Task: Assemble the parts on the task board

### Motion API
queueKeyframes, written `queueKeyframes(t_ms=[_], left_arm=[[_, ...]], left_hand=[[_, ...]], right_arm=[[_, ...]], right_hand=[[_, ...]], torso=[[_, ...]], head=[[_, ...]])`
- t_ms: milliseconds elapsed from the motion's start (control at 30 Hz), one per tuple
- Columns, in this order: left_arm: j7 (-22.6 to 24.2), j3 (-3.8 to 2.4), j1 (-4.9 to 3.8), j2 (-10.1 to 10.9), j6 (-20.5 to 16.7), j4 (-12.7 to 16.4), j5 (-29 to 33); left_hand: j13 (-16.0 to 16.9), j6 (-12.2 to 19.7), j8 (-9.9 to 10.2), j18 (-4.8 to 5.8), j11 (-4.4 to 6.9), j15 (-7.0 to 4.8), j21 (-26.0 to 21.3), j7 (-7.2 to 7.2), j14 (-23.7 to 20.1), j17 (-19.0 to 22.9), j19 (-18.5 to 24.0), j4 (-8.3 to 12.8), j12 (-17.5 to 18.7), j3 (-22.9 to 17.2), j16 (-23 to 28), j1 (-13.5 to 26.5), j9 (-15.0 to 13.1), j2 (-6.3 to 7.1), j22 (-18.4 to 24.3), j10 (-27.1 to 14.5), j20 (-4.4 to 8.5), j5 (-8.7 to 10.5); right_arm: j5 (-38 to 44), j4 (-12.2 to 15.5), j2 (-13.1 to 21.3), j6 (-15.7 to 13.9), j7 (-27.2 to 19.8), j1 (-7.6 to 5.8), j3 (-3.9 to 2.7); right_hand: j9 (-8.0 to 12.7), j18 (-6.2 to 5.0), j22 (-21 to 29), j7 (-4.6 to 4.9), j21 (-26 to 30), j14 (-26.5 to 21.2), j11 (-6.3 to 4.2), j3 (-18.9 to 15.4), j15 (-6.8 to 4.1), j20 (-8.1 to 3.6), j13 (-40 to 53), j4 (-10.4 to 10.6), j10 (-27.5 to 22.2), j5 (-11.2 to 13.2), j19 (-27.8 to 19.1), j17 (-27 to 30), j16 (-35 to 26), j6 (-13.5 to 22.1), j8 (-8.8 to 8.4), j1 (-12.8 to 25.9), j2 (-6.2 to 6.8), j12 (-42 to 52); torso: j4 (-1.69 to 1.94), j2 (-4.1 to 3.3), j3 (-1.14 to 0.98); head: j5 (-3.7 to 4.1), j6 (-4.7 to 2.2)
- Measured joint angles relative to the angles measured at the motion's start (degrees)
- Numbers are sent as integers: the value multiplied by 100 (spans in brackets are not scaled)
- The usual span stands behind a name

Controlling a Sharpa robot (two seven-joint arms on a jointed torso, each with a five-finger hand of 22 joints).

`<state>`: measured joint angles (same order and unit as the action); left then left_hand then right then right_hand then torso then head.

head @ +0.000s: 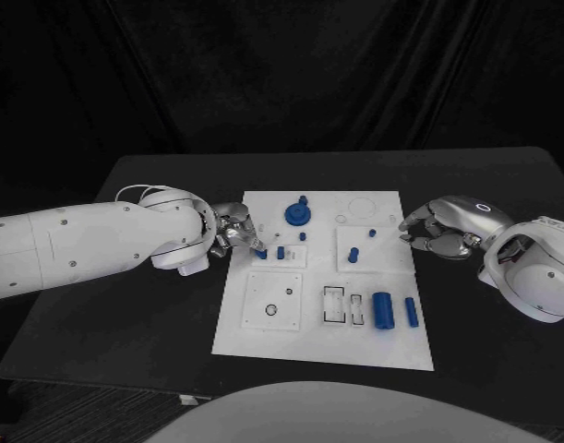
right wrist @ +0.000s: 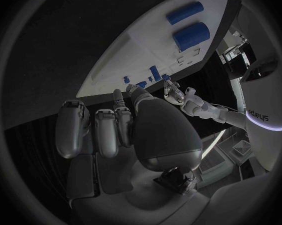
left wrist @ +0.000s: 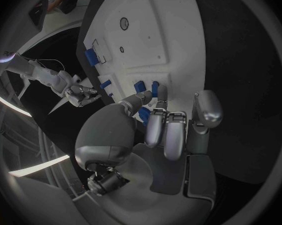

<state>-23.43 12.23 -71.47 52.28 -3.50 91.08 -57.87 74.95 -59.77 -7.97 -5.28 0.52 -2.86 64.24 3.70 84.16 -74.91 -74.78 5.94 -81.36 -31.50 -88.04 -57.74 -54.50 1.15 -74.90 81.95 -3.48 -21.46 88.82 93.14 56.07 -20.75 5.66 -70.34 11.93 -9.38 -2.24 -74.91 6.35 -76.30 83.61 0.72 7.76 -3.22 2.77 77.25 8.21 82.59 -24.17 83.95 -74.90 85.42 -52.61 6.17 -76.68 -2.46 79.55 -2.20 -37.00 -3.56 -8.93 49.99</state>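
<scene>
The white task board [head: 321,328] lies mid-table. At its far end stands a round blue part [head: 298,214]. Small blue pegs [head: 355,254] stand around the middle, and two blue cylinders [head: 383,310] lie near the front right. My left hand [head: 235,231] is at the board's left edge, its thumb and one fingertip [left wrist: 159,92] right at two small blue pegs [left wrist: 140,87]. The other fingers are curled; I cannot tell whether a peg is pinched. My right hand [head: 435,231] hovers by the board's right edge [right wrist: 110,70] with its fingers [right wrist: 106,132] curled in on nothing.
A square plate with a round hole [head: 271,309] and a pair of rectangular slots [head: 342,305] sit in the board's front half. Black table [head: 109,323] surrounds the board, with open room on both sides and in front.
</scene>
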Motion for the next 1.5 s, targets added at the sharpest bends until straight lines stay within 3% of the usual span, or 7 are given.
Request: queueKeyframes(t_ms=[1500], left_arm=[[99,2,23,-1,-185,6,-23]], left_hand=[[0,0,0,0,-2,0,0,-2,0,0,0,-17,22,-14,21,-7,12,-7,0,1,0,38]], right_arm=[[-7,-5,22,0,5,23,1]], right_hand=[[6,0,-4,0,-1,-8,0,0,8,0,-61,0,0,0,0,0,0,0,0,0,0,14]], torso=[[3,-1,1]], head=[[7,0]])
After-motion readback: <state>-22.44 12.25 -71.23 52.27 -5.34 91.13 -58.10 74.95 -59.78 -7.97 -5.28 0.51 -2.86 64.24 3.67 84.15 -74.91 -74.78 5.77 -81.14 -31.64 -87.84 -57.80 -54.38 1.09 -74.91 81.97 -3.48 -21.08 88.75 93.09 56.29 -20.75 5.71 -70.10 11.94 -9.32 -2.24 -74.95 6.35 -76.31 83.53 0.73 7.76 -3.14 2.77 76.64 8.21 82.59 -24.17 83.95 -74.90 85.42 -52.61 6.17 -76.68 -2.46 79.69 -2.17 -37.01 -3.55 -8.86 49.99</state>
